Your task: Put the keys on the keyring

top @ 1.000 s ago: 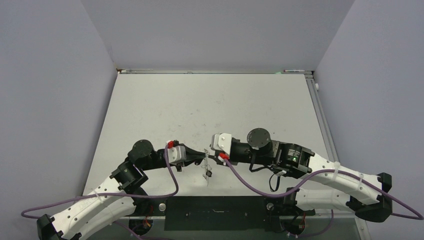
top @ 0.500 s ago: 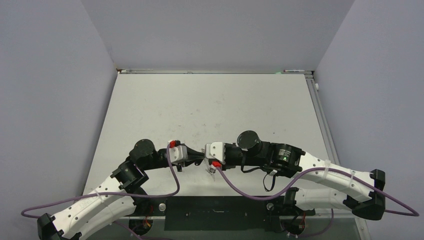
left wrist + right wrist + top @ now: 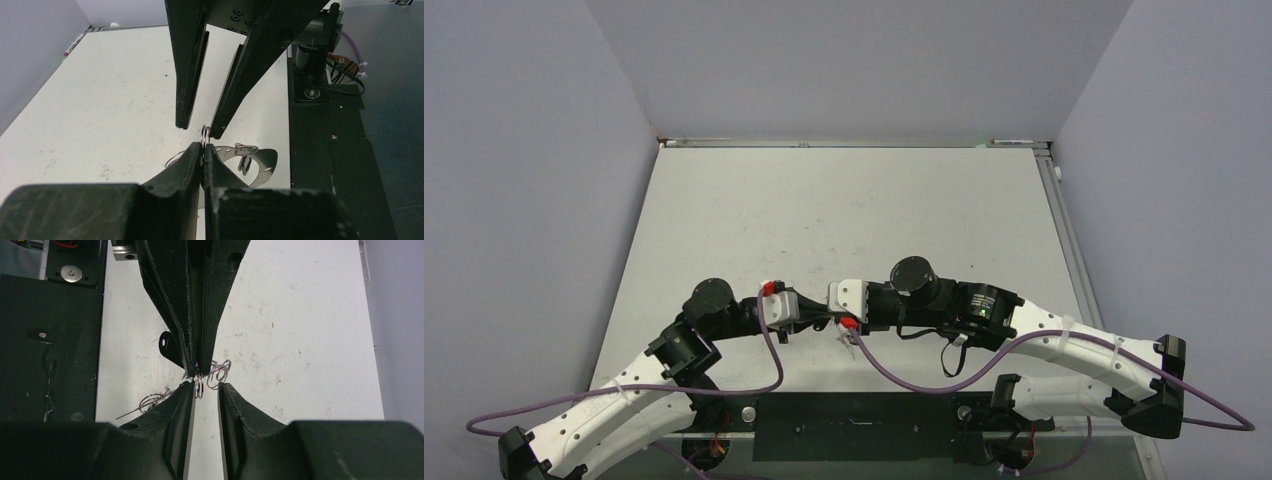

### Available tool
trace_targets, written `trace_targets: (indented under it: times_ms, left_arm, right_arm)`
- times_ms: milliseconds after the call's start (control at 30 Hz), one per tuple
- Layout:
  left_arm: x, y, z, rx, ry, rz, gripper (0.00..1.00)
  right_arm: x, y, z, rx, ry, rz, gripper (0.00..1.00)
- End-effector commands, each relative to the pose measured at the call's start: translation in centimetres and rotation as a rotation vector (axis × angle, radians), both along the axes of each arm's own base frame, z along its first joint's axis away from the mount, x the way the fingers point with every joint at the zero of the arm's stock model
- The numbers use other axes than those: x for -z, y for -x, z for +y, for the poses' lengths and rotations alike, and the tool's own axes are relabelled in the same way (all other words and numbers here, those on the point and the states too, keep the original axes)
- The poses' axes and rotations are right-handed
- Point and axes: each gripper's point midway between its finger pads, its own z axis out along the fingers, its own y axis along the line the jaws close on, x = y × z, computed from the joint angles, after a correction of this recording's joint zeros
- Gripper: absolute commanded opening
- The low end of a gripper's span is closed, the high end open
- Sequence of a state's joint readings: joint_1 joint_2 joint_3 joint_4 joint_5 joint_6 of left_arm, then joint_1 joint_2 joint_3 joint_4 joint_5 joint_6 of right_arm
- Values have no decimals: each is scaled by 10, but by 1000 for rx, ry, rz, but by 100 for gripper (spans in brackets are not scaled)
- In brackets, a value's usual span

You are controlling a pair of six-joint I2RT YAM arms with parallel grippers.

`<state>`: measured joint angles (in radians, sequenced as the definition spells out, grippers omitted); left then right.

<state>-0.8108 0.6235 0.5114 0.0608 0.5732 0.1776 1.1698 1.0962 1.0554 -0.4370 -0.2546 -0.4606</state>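
While we reach over the near middle of the bench point(image 3: 824, 220), our left tool point(image 3: 202, 146) is clamped on the keyring point(image 3: 204, 132), and our right tool point(image 3: 205, 385) sits spread apart around it.

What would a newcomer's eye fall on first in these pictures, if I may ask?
The left gripper and right gripper meet tip to tip over the near part of the table. The left's jaws are shut on the keyring, the right's open jaws straddle it, and small wire loops dangle there.
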Motion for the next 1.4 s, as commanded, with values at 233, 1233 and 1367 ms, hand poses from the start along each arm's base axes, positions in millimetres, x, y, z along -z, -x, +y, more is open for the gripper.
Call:
trace_targets:
  times_ms: [233,1233,1367]
  left_arm:
    - [-38,3,0,12,77,-82,0]
    - [-39,-1,3,-20,88,-92,32]
    - [-36,0,1,-6,81,-88,25]
  right_arm:
    - [-5,-2,10,-22,-44,-8,22]
    - [-26,-2,0,-1,-124,-46,5]
    - [-29,-1,0,-2,-133,-47,5]
